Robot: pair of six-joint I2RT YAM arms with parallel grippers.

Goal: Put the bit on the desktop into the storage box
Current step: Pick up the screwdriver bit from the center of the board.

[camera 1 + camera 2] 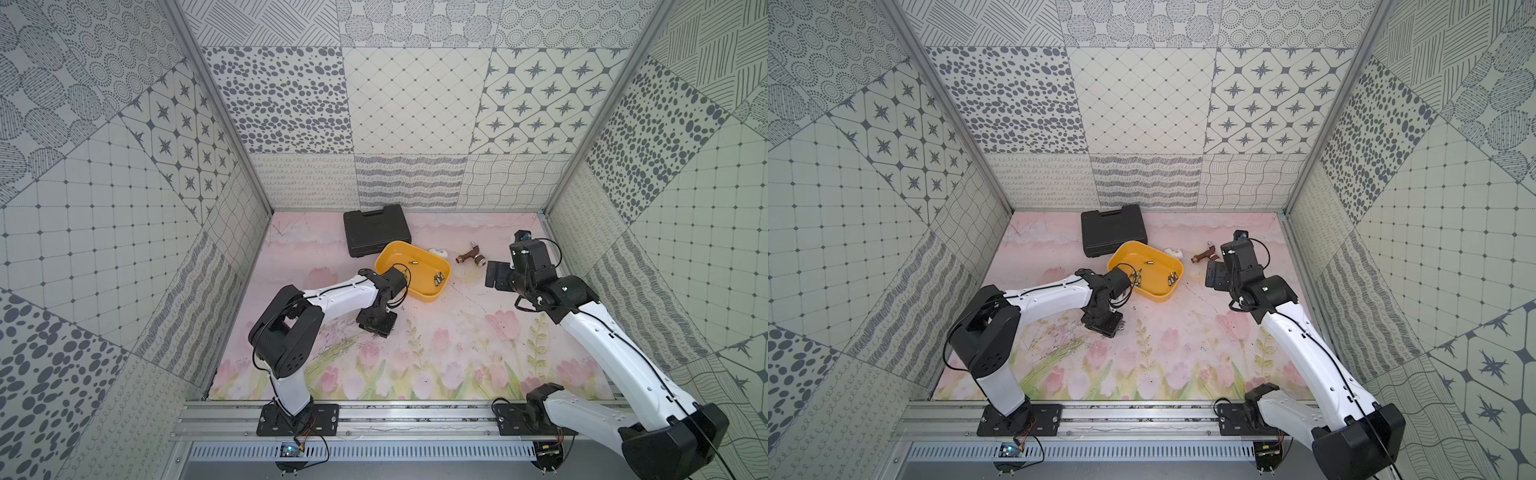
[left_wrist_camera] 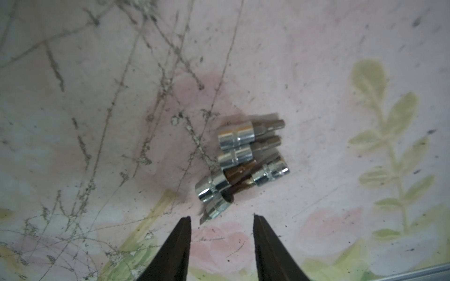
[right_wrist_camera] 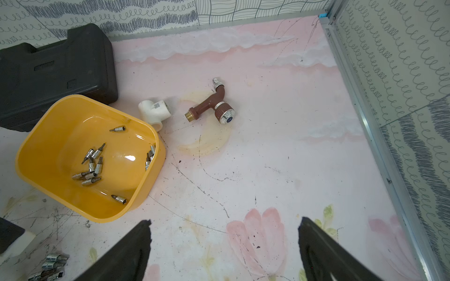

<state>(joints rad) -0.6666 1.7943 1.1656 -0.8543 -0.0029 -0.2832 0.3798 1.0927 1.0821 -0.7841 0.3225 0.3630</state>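
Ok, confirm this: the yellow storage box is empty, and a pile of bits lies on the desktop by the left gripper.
The storage box is not empty: the right wrist view shows several bits in it. The pile by the left gripper is right.

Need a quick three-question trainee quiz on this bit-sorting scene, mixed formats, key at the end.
1. True or false: every bit is already in the storage box.
2. What lies between the storage box and the brown faucet? A white pipe fitting; B a hammer; C a screwdriver.
3. Which gripper points down at the loose bits on the desktop?
Key: 1 false, loose bits lie on the desktop; 2 A; 3 left gripper.
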